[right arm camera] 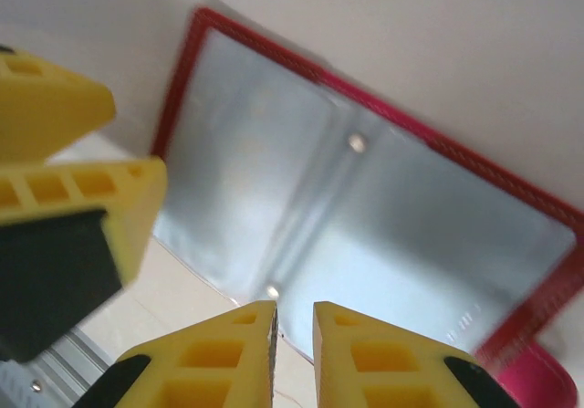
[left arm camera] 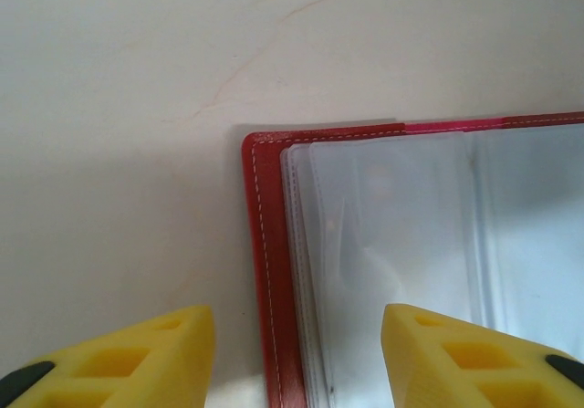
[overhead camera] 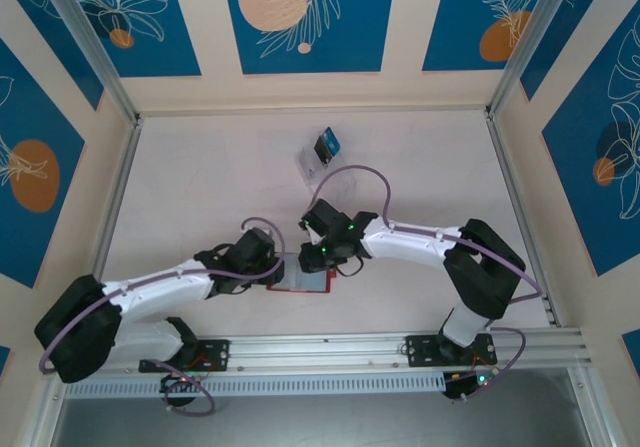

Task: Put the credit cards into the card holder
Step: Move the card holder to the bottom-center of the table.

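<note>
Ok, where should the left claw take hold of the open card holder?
Probably the stitched red border, from its outer side, where the left claw hovers: the card holder lies flat open, and that strip sticks out past the clear sleeves.

I'm seeing soft, even light covering the tabletop (overhead camera: 200, 177). Motion is blurring the card holder's edges in the right wrist view.

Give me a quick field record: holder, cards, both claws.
holder: red leather-like card holder, lying open, clear sleeves up
cards: blue and black plastic cards in clear plastic slotted rack, apart from holder
left claw: open, straddling holder's stitched edge
right claw: nearly shut above sleeves; grip unclear
</note>
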Available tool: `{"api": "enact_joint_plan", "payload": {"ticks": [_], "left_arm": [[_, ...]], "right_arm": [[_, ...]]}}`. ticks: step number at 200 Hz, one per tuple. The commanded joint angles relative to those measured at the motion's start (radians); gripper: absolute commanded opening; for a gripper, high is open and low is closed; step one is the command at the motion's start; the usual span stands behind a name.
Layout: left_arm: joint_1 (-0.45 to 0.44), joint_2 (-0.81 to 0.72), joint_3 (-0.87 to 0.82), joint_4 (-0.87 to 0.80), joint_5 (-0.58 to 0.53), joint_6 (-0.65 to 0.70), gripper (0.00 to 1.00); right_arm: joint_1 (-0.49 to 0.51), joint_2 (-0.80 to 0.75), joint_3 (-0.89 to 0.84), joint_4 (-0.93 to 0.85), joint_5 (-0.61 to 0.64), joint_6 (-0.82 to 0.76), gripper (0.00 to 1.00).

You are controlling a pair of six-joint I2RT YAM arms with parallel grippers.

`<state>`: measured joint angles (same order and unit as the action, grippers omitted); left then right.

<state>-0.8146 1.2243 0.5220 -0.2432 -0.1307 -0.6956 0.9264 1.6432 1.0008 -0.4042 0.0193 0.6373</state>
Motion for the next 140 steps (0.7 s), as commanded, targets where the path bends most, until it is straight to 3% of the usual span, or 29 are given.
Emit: {"api": "enact_joint_plan", "payload": {"ticks": [1,64,109,140], "left_arm": [[-0.005,0.057,0.042,0.046,0.032,0.049,0.48],[-0.004,0.191,0.121,0.06,0.077,0.082,0.48],[-0.004,0.155,0.12,0.055,0.091,0.037,0.48],[-0.003,0.125,0.148,0.012,0.08,0.032,0.48]], "right_arm": [[-0.006,-0.02,-0.074,-0.071,0.013,0.042,0.2],[-0.11,0.016,-0.146,-0.06,0.02,0.05,0.18],[-0.183,0.032,-0.066,-0.107,0.036,-0.046,0.18],[-0.211,-0.036,-0.022,-0.122,0.005,-0.091,0.22]]}}
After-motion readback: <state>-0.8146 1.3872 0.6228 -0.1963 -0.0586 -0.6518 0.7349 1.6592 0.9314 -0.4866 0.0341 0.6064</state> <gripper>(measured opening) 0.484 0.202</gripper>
